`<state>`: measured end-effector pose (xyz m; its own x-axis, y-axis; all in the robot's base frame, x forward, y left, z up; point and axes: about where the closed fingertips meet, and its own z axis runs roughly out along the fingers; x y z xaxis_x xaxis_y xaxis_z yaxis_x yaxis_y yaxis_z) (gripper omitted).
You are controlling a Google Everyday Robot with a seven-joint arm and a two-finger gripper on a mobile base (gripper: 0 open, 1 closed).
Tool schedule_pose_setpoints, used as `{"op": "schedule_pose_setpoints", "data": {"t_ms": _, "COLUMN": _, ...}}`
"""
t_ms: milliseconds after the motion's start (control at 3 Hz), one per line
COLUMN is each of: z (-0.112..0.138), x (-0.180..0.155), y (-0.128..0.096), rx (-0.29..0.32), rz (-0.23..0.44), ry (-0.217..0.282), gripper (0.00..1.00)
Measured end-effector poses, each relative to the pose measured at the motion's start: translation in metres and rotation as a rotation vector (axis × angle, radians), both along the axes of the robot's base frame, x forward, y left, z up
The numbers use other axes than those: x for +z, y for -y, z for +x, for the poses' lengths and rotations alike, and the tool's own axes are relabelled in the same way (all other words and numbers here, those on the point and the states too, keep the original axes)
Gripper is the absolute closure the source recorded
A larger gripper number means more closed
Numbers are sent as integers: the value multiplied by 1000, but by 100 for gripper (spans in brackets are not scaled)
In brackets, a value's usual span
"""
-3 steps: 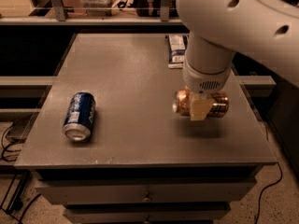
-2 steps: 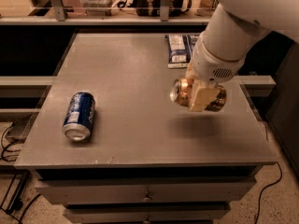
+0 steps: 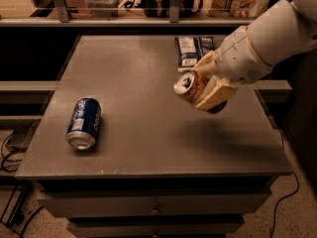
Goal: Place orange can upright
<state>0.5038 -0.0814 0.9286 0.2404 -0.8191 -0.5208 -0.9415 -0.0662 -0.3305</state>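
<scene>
Grey tabletop (image 3: 148,133), right of centre: 1 orange can (image 3: 186,84) clamped in gripper (image 3: 207,86) above the surface, long axis tilted, silver top facing left.

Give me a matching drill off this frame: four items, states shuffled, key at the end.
Items
1. orange can
2. blue can
3. claw
4. packets

States
A. lying on its side on the left part of the table
B. lying flat at the table's far edge
C. tilted, held off the table, silver top facing left
D. closed around a can, above the table's right half

Pairs: 1-C, 2-A, 3-D, 4-B
</scene>
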Motion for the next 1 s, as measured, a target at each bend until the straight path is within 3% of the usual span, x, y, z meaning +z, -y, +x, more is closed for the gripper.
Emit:
{"op": "schedule_pose_setpoints", "data": {"t_ms": 667, "z": -19, "x": 18, "y": -39, "rx": 100, "rz": 442, "ry": -70, "gripper": 100}}
{"op": "schedule_pose_setpoints", "data": {"t_ms": 1000, "z": -25, "x": 26, "y": -49, "rx": 121, "rz": 602, "ry": -119, "gripper": 100}}
